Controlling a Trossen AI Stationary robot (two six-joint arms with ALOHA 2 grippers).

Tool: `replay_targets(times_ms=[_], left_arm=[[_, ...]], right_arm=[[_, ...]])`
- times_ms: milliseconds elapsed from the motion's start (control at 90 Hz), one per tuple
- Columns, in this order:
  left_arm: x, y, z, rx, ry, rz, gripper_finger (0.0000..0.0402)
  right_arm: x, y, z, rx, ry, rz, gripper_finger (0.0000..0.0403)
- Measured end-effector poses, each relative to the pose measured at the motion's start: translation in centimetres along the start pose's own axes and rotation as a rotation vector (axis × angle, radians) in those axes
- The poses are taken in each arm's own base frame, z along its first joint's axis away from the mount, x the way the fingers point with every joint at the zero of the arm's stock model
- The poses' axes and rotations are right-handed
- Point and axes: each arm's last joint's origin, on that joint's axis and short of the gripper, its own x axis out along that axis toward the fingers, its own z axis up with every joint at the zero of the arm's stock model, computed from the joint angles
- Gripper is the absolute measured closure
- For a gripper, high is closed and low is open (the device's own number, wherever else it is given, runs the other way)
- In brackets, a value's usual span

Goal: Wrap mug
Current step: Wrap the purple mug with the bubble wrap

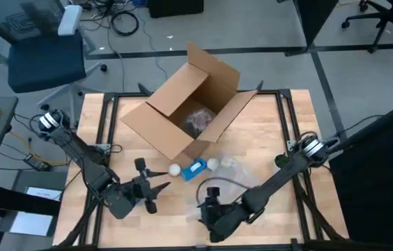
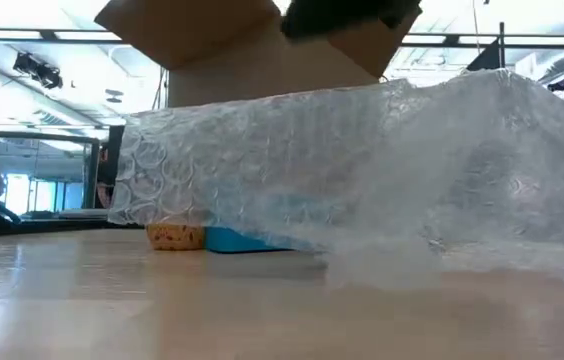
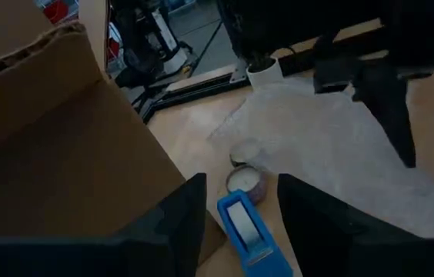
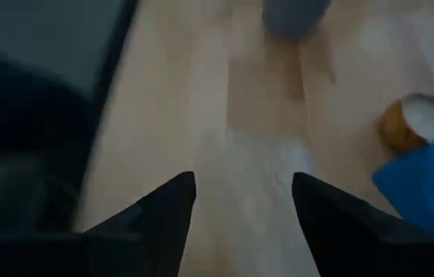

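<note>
A clear sheet of bubble wrap point(image 1: 235, 171) point(image 2: 362, 170) point(image 3: 317, 146) lies on the wooden table right of a blue tape dispenser point(image 1: 195, 169) point(image 3: 248, 231). Two small round white-topped things sit at either end of the dispenser point(image 1: 175, 169) point(image 1: 212, 164); one shows cork-brown sides point(image 4: 417, 123). Nothing in view is plainly the mug. A pinkish thing point(image 1: 200, 120) lies inside the open cardboard box point(image 1: 182, 104). My left gripper point(image 1: 163, 187) point(image 3: 240, 185) is open, left of the dispenser. My right gripper point(image 1: 209, 199) point(image 4: 244, 181) is open over the wrap's near edge.
The box point(image 3: 48, 154) stands upright at the table's far middle, flaps open, close behind the dispenser. A black cable loops point(image 1: 214, 183) by the right gripper. Bare wood shows at the table's near left and far right. An office chair point(image 1: 43, 49) stands beyond the far left corner.
</note>
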Motion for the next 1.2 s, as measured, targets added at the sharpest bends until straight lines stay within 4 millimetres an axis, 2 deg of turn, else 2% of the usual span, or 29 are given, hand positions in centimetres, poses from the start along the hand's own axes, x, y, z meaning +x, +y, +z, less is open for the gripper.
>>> replay_targets(times_ms=[200, 322, 400, 522, 656, 722, 811, 967, 1078, 1200], left_arm=[[0.0, 0.0, 0.0, 0.000, 0.000, 0.000, 0.0254], [0.0, 0.0, 0.0, 0.000, 0.000, 0.000, 0.0254], [0.0, 0.0, 0.0, 0.000, 0.000, 0.000, 0.0254], [0.0, 0.0, 0.0, 0.000, 0.001, 0.000, 0.0254], [0.2, -0.1, -0.1, 0.005, 0.006, -0.003, 0.0254], [0.3, -0.3, -0.2, 0.009, 0.009, -0.005, 0.0254], [0.7, -0.7, -0.5, 0.022, 0.020, -0.010, 0.0254], [1.7, -1.9, -0.5, 0.004, 0.003, -0.056, 0.0254], [3.0, -2.8, 0.3, -0.044, -0.058, -0.159, 0.0254], [5.0, -4.1, 0.3, -0.080, -0.112, -0.337, 0.0254]], right_arm=[[1.9, 1.1, 0.1, -0.145, 0.181, -0.042, 0.0206], [3.3, 1.7, -0.7, -0.165, 0.224, -0.021, 0.0210], [3.8, 1.3, -1.3, -0.150, 0.270, -0.049, 0.0223], [4.1, 0.4, -1.4, -0.098, 0.303, -0.112, 0.0277], [4.3, -0.4, -1.5, -0.058, 0.326, -0.145, 0.0377], [4.1, -0.8, -1.4, -0.052, 0.336, -0.179, 0.0392], [3.1, -1.4, -0.4, -0.050, 0.321, -0.268, 0.0399], [-1.2, -2.4, 2.6, -0.114, 0.304, -0.395, 0.0402], [-4.4, -3.2, 3.1, -0.154, 0.393, -0.465, 0.0403], [-6.0, -3.3, 3.5, -0.140, 0.367, -0.439, 0.0403]])
